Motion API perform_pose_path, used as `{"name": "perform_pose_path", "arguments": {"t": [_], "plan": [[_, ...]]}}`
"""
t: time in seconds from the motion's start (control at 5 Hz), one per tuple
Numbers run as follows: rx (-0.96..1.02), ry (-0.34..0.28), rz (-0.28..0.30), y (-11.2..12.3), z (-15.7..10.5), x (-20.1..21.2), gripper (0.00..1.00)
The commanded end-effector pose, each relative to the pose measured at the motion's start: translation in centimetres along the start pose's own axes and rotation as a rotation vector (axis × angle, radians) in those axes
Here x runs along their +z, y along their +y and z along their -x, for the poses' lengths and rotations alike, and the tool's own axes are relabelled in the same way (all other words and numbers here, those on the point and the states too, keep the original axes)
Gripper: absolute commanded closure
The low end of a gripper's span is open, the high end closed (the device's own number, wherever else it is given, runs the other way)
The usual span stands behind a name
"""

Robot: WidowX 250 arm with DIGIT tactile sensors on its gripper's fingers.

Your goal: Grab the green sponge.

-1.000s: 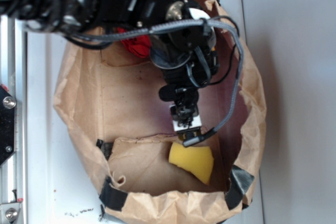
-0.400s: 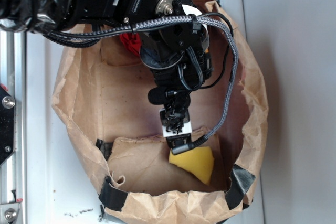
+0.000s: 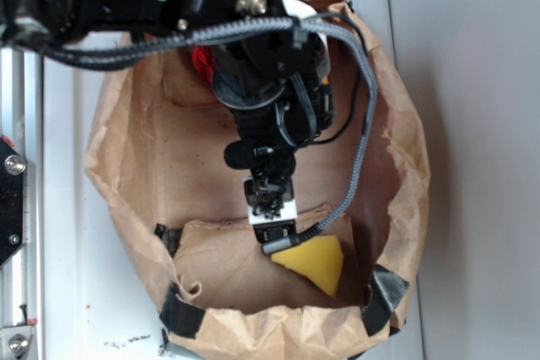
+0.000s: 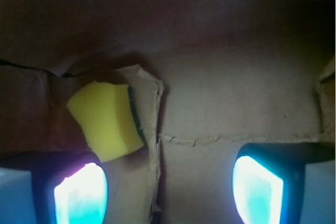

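In the wrist view the gripper [image 4: 168, 182] is being held with its jaws spread wide apart, nothing being gripped between them; the two fingertips [image 4: 81, 195] are seen glowing pale blue-green at the bottom corners. Just ahead of the left-hand jaw in that view, and partly overlapped by its tip, the green sponge [image 4: 106, 120] is lying, shown as a yellow foam wedge with a thin dark layer along one edge. It is being kept off to that side, outside the gap between the jaws. Directly ahead of the gap only a folded brown flap [image 4: 210, 108] of the paper bag [image 3: 135, 166] floor is being shown, with a torn seam running across it. In the exterior view the gripper [image 3: 272, 229] is being held low inside the bag, with the sponge [image 3: 314, 260] just beyond its tip. Far behind the jaws, a red crumpled object [image 3: 201, 61] is being partly hidden by the arm [image 3: 253, 56].
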State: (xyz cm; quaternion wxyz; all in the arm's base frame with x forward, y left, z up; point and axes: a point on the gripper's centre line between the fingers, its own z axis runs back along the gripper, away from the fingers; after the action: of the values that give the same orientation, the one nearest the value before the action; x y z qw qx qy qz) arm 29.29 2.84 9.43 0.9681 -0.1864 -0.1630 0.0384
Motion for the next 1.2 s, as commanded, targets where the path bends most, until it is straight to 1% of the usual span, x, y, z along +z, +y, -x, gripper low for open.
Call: {"name": "perform_pose_path", "arguments": {"t": [0.0,0.6,0.8,1.0], "plan": [[-0.023,-0.088,-0.007,0.4,-1.8,3.2,0.0],[-0.023,-0.088,-0.007,0.4,-1.8,3.2,0.0],[-0.022,-0.043,0.063,-0.8,-2.1,6.2,0.0],[-0.039,-0.067,0.113,-1.8,-2.2,8.2,0.0]]}}
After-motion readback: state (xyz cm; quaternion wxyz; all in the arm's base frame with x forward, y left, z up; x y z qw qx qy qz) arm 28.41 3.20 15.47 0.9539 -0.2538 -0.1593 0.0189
